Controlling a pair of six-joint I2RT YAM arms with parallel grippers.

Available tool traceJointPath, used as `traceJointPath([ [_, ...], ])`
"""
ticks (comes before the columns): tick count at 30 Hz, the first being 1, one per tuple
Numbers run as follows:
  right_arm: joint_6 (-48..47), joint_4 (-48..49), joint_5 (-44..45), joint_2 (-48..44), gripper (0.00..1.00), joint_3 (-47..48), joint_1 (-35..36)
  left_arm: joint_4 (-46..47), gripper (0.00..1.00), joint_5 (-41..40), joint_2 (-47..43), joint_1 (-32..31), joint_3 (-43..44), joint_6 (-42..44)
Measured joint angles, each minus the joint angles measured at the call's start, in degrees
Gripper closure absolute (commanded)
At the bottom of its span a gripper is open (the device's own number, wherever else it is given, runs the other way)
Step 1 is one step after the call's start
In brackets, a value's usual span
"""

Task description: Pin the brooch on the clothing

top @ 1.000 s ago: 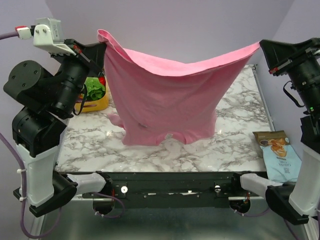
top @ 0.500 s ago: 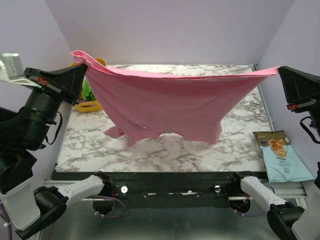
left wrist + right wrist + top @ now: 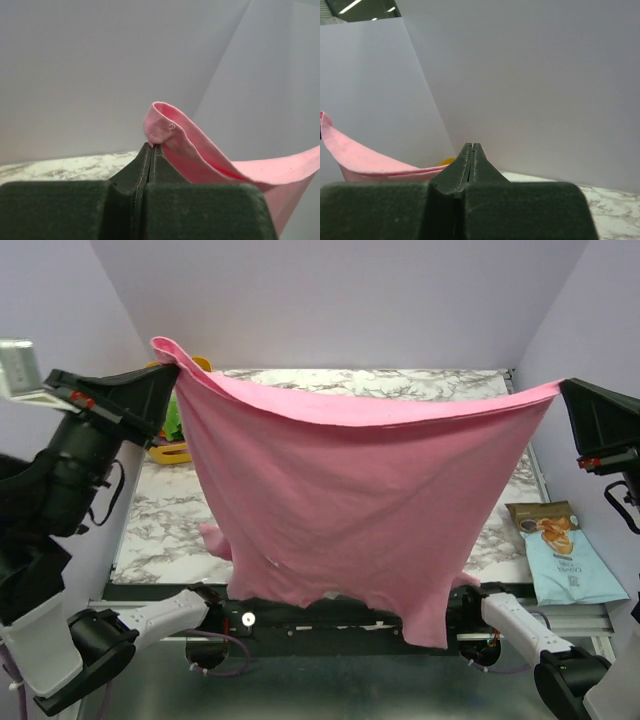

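So this looks like the prep step, not the pinning itself: both arms have the shirt [image 3: 340, 500] up in the air, stretched like a banner across the bench [image 3: 150, 530].

On the left, the left gripper [image 3: 168, 368] is clamped on one corner of the shirt. The left wrist cam shows the jaws pressed together with a little pink fold [image 3: 162, 125] poking out right at the tips. A yellow basket [image 3: 178, 450] sits behind that arm on the bench.

In the middle, the fabric sags between the two holds, and its lower edge drapes down past the near edge of the bench. I can't find the brooch in any view. It could be behind the hanging cloth, but I can't tell.

On the right, the right gripper [image 3: 563, 392] is closed on the opposite corner, with the jaws tight in its wrist cam too. A snack bag [image 3: 565, 560] lies on the bench below it.

My guess for the next move: lower the shirt and lay it flat on the bench, then let go and hunt for the brooch. With both grippers busy, nothing can pick it up yet.
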Motion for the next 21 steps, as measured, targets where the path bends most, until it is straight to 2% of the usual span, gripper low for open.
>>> traceJointPath([
  [5,-1.1,0.3,0.2,1.0,0.99,-6.4,0.0,0.5,1.0,-3.6,2.1,0.0,-8.4,-0.9],
  [9,-1.6,2.6,0.4,3.3,0.99,-15.2,0.0,0.6,1.0,-6.8,6.1,0.9,-14.1,-2.4],
  [15,-2.5,8.2,2.0,10.3,1.0,-29.1,0.0,6.8,1.0,0.6,12.4,16.0,-29.0,-6.4],
  [21,-2.7,15.9,4.7,22.1,1.0,-40.6,-0.5,14.7,1.0,9.1,21.7,23.3,-38.4,-8.7],
])
